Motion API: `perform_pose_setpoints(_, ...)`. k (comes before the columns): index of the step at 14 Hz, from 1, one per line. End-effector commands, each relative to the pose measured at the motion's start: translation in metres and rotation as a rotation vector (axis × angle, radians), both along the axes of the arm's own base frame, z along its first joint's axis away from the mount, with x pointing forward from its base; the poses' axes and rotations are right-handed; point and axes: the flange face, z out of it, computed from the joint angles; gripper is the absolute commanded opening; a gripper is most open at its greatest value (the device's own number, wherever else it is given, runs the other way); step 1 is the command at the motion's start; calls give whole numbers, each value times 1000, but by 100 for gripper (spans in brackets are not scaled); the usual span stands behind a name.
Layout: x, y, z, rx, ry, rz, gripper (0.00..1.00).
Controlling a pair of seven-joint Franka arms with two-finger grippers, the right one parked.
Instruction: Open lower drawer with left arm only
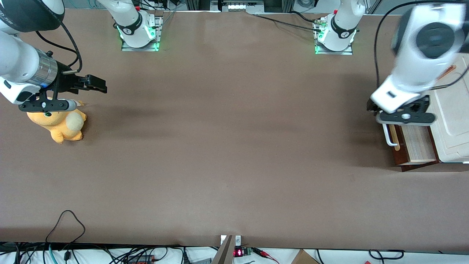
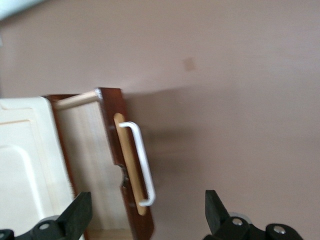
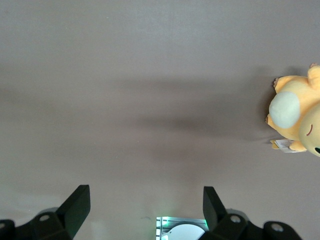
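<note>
One drawer matters here: your lower drawer (image 1: pixel 416 145) sits at the working arm's end of the table (image 1: pixel 227 146), already pulled partway out, so its light wood inside shows between the dark red-brown front and the cream-white cabinet (image 1: pixel 452 121) it slides from. Its white bar handle (image 2: pixel 141 162) stands on a pale tan strip on that front. Your left arm (image 1: pixel 421 55) reaches down over the cabinet, and its gripper (image 2: pixel 145 220) hangs above the drawer with jaws spread wide and nothing between them; one finger (image 2: pixel 77 212) is over the drawer's inside, the other (image 2: pixel 215 210) over bare table, the handle between them but untouched. An orange plush toy (image 1: pixel 60 126) lies toward the parked arm's end.
</note>
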Motion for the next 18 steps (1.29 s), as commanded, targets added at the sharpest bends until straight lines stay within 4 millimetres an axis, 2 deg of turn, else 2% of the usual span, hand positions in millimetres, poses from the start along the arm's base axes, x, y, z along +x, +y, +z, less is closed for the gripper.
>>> perform_pose_setpoints(1,-1,22,34,-163,37,-13,100)
perform_pose_setpoints(4,-6,22,64,-194,57,-3,100)
perform_pose_setpoints(18,-7,29,72,-250,43,21,100)
